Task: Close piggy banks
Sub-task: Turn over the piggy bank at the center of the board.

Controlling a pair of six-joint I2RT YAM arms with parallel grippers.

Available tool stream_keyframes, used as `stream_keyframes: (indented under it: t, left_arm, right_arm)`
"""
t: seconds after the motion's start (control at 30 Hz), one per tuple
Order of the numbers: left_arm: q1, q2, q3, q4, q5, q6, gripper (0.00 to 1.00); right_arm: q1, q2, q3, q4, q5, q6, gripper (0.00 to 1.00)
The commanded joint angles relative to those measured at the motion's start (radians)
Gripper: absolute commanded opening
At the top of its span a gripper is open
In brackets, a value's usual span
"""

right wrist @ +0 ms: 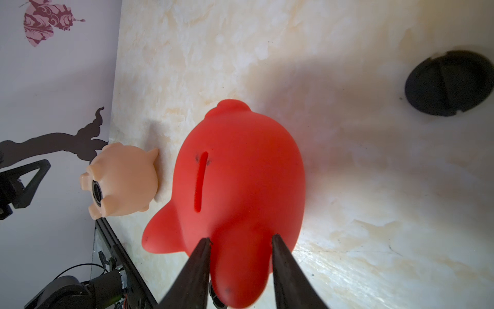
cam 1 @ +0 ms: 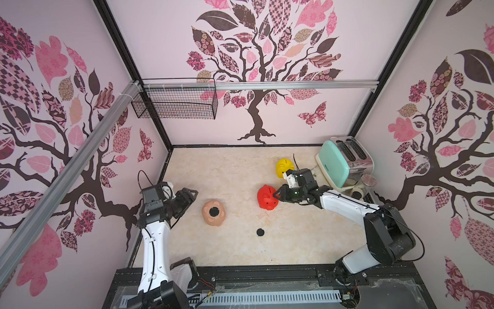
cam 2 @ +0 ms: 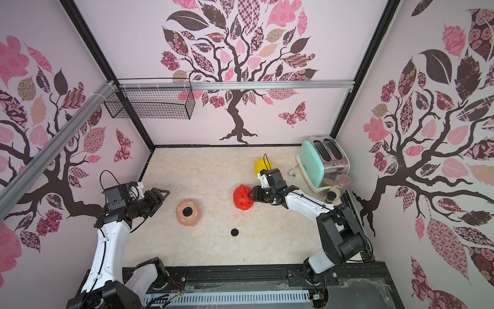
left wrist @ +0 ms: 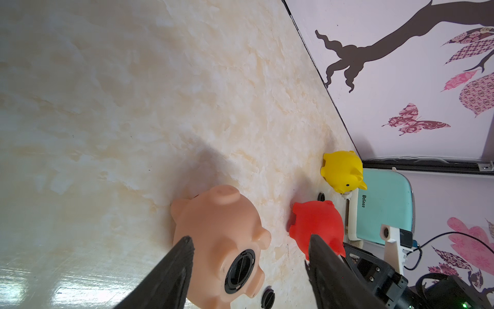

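Bracketing an ear of the red piggy bank (cam 1: 266,200) at centre-right, the right gripper (cam 1: 276,194) (clamped or not, unclear) likely means to upend it for plugging; the left gripper (cam 1: 191,194) hovers, jaws apart.

The back-left of the desk (cam 1: 213,166) lies bare and open to approach. The peach pig (cam 1: 213,212) sits alone with clear room all round; a black plug (cam 1: 260,232) lies apart, nearer the front. The right side is crowded: red pig (cam 1: 267,198), yellow pig (cam 1: 283,166), toaster (cam 1: 336,163) and jars (cam 1: 367,182) stand close, with the right arm (cam 1: 342,203) reaching across before them.
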Motion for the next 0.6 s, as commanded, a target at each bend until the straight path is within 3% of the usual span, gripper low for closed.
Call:
stream_keyframes:
  t: [0.0, 0.57]
  left_arm:
    - [-0.001, 0.003, -0.003, 0.006, 0.006, 0.012, 0.70]
    - [-0.001, 0.008, -0.003, 0.006, 0.014, 0.014, 0.70]
  right_arm:
    - [-0.020, 0.035, -0.015, -0.040, -0.013, 0.014, 0.39]
    - [-0.072, 0.052, -0.015, -0.042, -0.033, 0.022, 0.40]
